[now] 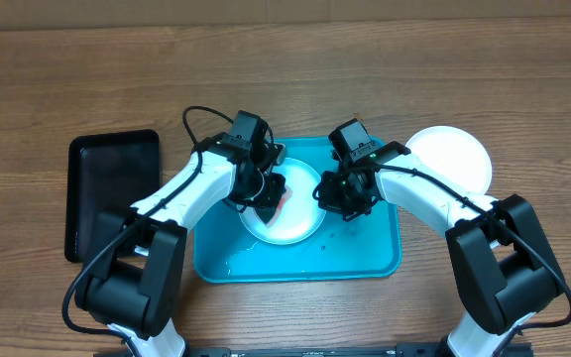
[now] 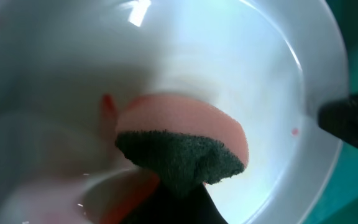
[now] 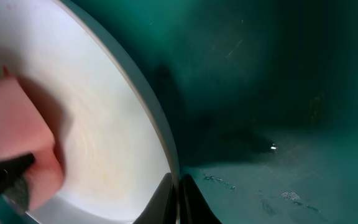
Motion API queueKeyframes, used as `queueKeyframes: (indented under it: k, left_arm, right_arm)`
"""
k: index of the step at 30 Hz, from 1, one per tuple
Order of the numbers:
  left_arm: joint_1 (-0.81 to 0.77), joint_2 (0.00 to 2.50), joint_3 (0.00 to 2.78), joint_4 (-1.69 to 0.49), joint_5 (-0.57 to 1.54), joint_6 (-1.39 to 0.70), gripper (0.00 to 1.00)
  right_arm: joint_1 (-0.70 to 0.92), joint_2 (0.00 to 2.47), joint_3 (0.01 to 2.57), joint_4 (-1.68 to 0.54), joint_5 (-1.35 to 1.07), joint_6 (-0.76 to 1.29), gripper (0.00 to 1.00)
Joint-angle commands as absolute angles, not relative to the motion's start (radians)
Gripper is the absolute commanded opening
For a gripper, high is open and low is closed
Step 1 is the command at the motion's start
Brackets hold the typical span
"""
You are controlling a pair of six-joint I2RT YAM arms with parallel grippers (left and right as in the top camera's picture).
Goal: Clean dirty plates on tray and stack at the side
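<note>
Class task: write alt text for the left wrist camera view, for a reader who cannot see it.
A pink sponge with a dark green scouring face, gripped in the left hand, presses against the inside of a white plate. A red sauce smear sits just left of the sponge, and the turquoise tray shows past the plate's right rim.

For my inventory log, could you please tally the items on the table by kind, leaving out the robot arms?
Plates: 2 (white plate on the tray, white plate on the table)
Trays: 2 (turquoise tray, black tray)
Sponges: 1 (sponge)
Total: 5
</note>
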State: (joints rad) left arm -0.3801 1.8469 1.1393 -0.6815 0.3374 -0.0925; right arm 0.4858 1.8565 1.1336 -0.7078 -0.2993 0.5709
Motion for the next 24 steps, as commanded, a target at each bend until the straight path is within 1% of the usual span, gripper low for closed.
queueKeyframes:
  k: [1, 3, 7, 10, 13, 15, 17, 23, 24]
  left_arm:
    - [-0.386, 1.846, 1.129, -0.667, 0.358, -0.012, 0.04]
    - [-0.386, 1.846, 1.129, -0.622, 0.239, -0.090, 0.04]
    - [-0.387, 1.846, 1.129, -0.517, -0.105, -0.286, 0.04]
    - [-0.388, 1.846, 1.129, -0.460, -0.307, -0.323, 0.04]
    - [-0.388, 1.846, 1.129, -0.434, -0.387, -0.319, 0.04]
    - [-0.388, 1.846, 1.129, -0.442, -0.361, -0.294, 0.04]
    - [-0.388, 1.846, 1.129, -0.472, -0.255, -0.231, 0.04]
    - [-0.388, 1.846, 1.129, -0.690, 0.388, 0.152, 0.04]
    - [-0.388, 1.846, 1.129, -0.725, 0.435, 0.183, 0.04]
  right_arm:
    - [0.484, 1.861, 1.159, -0.702, -0.309, 0.569, 0.04]
    - [0.484, 1.861, 1.159, -0.704, -0.309, 0.569, 0.04]
    - [0.484, 1.861, 1.159, -0.710, -0.309, 0.569, 0.04]
    - [0.484, 1.861, 1.159, -0.716, -0.308, 0.569, 0.04]
    - [0.488, 1.861, 1.159, -0.716, -0.308, 0.569, 0.04]
    - [0.494, 1.861, 1.159, -0.716, -0.309, 0.569, 0.04]
    - [0.500, 1.861, 1.159, -0.715, -0.310, 0.570, 0.04]
    - [0.519, 1.861, 1.159, -0.709, -0.320, 0.570, 0.04]
    - [0.521, 1.861, 1.159, -0.708, -0.320, 0.570, 0.04]
